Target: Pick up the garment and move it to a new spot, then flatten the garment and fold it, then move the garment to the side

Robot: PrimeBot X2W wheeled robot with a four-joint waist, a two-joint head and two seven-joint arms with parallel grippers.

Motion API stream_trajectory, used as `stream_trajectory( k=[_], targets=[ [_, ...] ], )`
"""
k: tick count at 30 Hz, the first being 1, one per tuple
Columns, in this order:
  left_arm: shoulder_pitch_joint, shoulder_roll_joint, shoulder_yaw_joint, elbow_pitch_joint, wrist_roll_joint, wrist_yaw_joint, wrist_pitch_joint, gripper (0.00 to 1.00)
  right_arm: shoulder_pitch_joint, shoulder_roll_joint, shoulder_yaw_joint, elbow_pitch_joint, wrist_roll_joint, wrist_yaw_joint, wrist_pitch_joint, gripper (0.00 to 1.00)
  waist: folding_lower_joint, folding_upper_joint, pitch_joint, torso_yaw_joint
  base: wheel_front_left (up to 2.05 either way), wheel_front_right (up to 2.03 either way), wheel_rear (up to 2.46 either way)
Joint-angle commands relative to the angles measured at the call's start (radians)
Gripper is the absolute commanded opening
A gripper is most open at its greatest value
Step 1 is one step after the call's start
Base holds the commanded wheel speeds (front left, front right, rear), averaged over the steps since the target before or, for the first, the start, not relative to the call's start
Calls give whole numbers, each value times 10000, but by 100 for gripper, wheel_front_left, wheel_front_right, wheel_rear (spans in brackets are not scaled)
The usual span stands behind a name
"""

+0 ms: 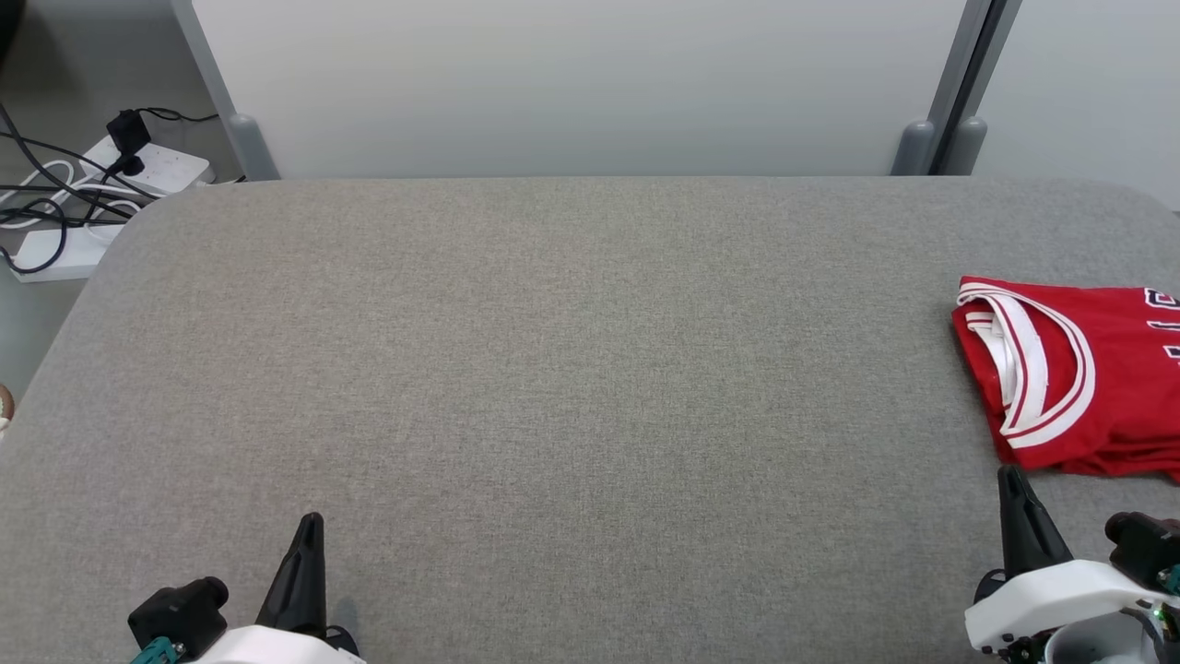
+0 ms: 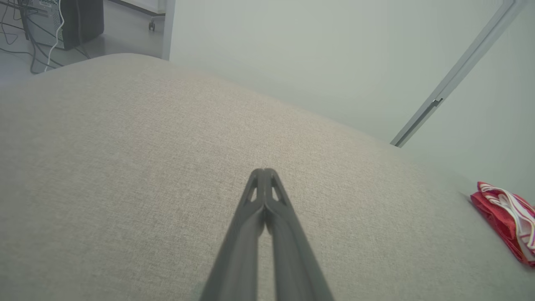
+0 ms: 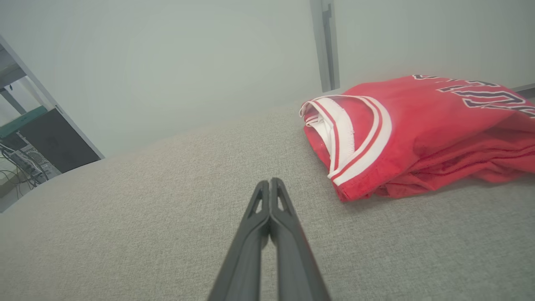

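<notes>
Over on my left, the power strips (image 1: pixel 157 166) and their cables lie on the floor beyond the table (image 1: pixel 553 350) corner, no business of mine. My left gripper (image 1: pixel 311 530) hangs low over the near left of the grey table, fingers pressed together with nothing between them. It points away from me across bare cloth, well apart from the garment (image 1: pixel 1079 378). Moving right, it's open table all through the middle. Then my right gripper (image 1: pixel 1012 480), likewise closed up and empty, tip pointing forward, just short of the garment's near edge. And there's the garment itself, a red jersey with a white-trimmed collar. It lies in layers at the far right of the table, collar end toward the middle, running off the head view's right side. To my eye it's folded and set aside, so the job looks close to done. If it needs another nudge, I reckon the right gripper has to open first. Then it should come in low at the near edge and pinch every layer at once so the fold doesn't spill. The left arm is too far off to help.
</notes>
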Motion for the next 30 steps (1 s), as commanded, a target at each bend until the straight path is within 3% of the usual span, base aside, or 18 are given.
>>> stream_trajectory(
  k=[1, 30],
  targets=[
    [-400, 155, 116, -313, -325, -9, 66, 0, -290, -103, -62, -303, 352, 8, 110, 0, -2, 0, -1, -9, 0, 0, 0],
    [-587, 183, 271, -568, -3604, -31, 896, 0, -188, -29, -191, -767, 3800, 18, 940, 0, -2, 0, -10, -170, 0, 0, 0]
  ],
)
